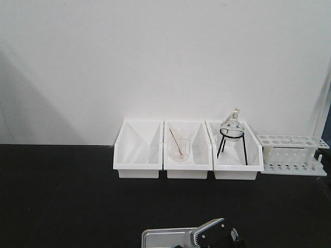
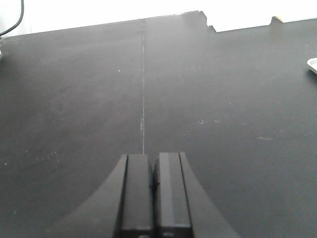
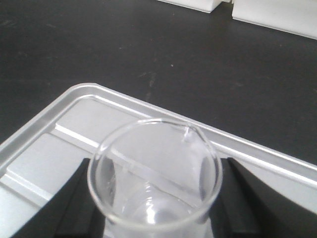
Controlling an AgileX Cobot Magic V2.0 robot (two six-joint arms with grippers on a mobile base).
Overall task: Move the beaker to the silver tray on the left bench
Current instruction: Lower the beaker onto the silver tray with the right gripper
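Observation:
In the right wrist view the beaker (image 3: 154,198), clear glass with a thin rim and a small spout, is held upright between the black fingers (image 3: 74,198) of my right gripper (image 3: 157,161), which press on both its sides. Whether its base touches the silver tray (image 3: 69,124) beneath it, I cannot tell. The front view shows that tray (image 1: 158,238) on the black bench (image 1: 62,196) at the bottom edge, with my right arm's wrist (image 1: 212,233) over it. My left gripper (image 2: 152,158) is shut on nothing above bare black benchtop.
Against the white wall stand three white bins (image 1: 138,150). The middle one holds a beaker with a red rod (image 1: 180,145) and the right one a round flask on a black stand (image 1: 231,129). A white tube rack (image 1: 292,154) sits farther right.

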